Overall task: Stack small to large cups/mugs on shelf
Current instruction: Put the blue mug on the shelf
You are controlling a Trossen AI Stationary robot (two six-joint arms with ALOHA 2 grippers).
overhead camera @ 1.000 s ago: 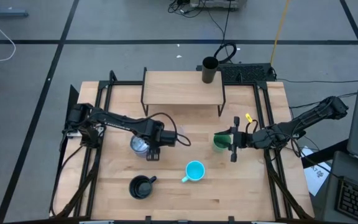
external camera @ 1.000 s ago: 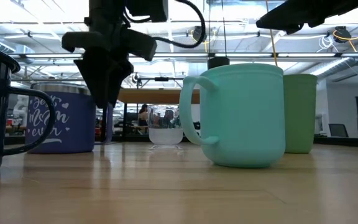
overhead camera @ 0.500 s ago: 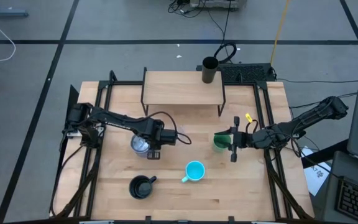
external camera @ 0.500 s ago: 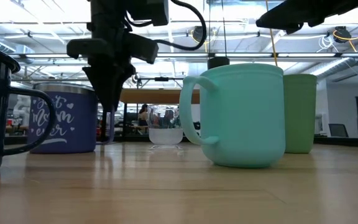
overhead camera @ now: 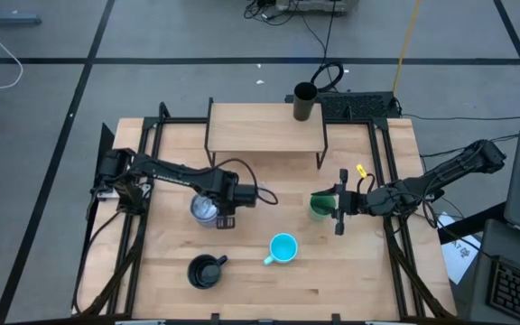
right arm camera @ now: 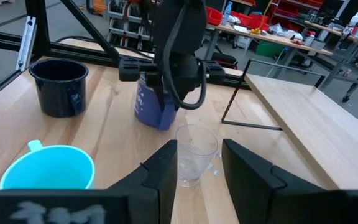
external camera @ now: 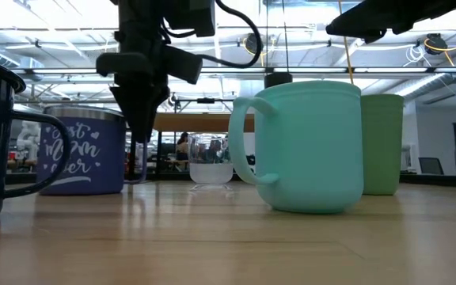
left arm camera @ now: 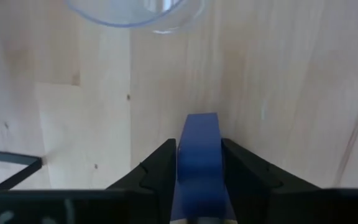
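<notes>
You can make out white script lettering on the blue-purple mug [external camera: 81, 154], but its words stay unreadable.

Left gripper [overhead camera: 227, 212] sits at the blue-purple mug [overhead camera: 203, 208] mid-desk; right gripper [overhead camera: 338, 204] is beside the green cup [overhead camera: 320, 206]. Black tumbler [overhead camera: 303, 101] stands on the shelf [overhead camera: 264, 128]'s right end. Cyan mug [overhead camera: 283, 247] and dark handled mug [overhead camera: 205, 270] are on the desk [overhead camera: 170, 171], near the front.

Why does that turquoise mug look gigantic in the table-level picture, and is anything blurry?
Low view: the cyan mug stands near the camera, so it looms larger than the green cup behind it. Bright ceiling lights silhouette the left gripper. Left wrist view: the clear glass is blurred at the picture's edge.
</notes>
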